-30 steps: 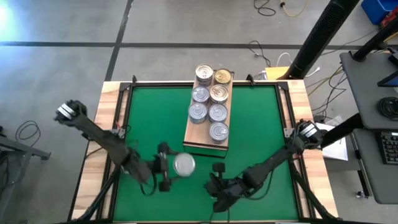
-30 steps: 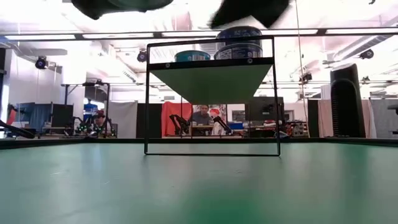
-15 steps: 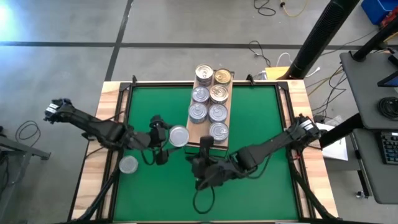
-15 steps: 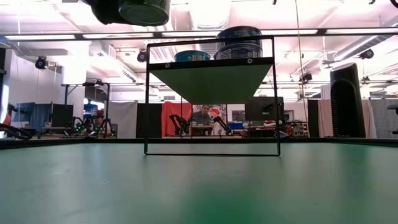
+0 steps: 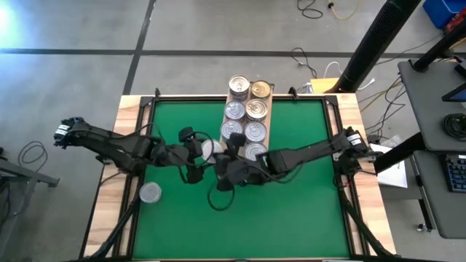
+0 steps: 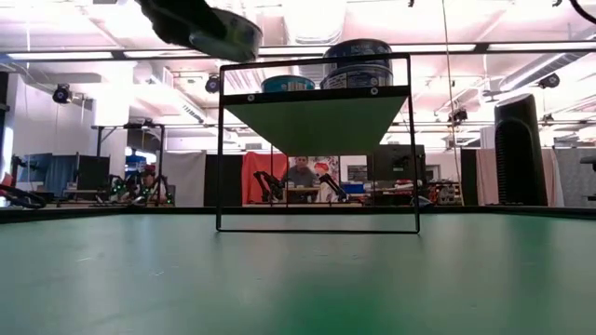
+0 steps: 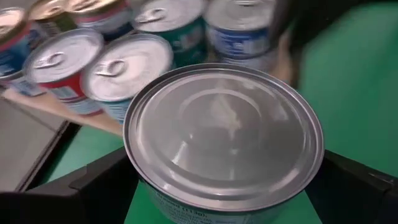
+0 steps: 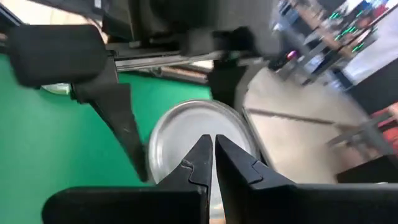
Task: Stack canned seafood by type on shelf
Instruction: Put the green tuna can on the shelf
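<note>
Green table (image 5: pixel 291 218); left gripper (image 7: pixel 224 186) apparently grips can (image 7: pixel 224 134).

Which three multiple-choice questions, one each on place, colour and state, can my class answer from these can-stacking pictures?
1. Where is the lone tin?
A. On the shelf
B. Near the left edge of the table
C. In the right gripper

2. What colour is the table mat?
A. Blue
B. Grey
C. Green

3. What is the left gripper doing?
A. Gripping the held tin
B. Hanging open and empty
C. Holding a cable

Answers:
1 B: the high view shows it alone by the left edge.
2 C: the mat is green in every view.
3 A: the left wrist view shows the tin between its fingers, while the right gripper is shut on nothing.
</note>
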Controlling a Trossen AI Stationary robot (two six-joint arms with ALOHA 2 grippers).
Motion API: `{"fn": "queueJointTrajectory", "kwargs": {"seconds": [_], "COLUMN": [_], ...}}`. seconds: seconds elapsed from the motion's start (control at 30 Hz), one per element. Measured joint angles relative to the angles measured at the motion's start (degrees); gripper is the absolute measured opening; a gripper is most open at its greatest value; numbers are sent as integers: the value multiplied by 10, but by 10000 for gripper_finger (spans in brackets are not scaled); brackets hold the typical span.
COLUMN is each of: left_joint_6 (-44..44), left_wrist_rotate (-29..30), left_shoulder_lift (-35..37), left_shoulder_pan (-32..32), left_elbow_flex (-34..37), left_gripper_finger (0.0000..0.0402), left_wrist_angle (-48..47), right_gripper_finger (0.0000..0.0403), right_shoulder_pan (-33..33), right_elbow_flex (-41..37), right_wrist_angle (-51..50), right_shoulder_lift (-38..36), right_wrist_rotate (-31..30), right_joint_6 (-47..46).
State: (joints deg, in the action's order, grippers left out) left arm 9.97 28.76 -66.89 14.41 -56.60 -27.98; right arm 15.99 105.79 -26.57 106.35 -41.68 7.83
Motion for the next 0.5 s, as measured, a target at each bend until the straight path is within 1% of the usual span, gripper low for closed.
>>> {"fn": "queueJointTrajectory", "kwargs": {"seconds": [0.1, 0.17, 0.3, 0.4, 0.5], "left_joint_6": [7, 10, 35, 45, 41], "left_wrist_rotate": [1, -18, -58, -62, -64], "left_shoulder_lift": [-14, -27, -50, -75, -104], "left_shoulder_pan": [-19, -27, -37, -38, -40], "left_elbow_flex": [0, 0, -6, -26, -65], "left_gripper_finger": [376, 376, 379, 392, 395], "left_wrist_angle": [22, 26, 38, 30, -1], "right_gripper_finger": [13, 13, 13, 13, 13], "right_shoulder_pan": [-21, -30, -39, -42, -45], "right_elbow_flex": [-2, -2, -2, -2, -2], "right_wrist_angle": [0, 1, -4, -5, -12], "right_shoulder_lift": [7, 9, 10, 10, 10], "right_wrist_rotate": [46, 75, 84, 88, 92], "right_joint_6": [-21, -37, -44, -37, -35]}}
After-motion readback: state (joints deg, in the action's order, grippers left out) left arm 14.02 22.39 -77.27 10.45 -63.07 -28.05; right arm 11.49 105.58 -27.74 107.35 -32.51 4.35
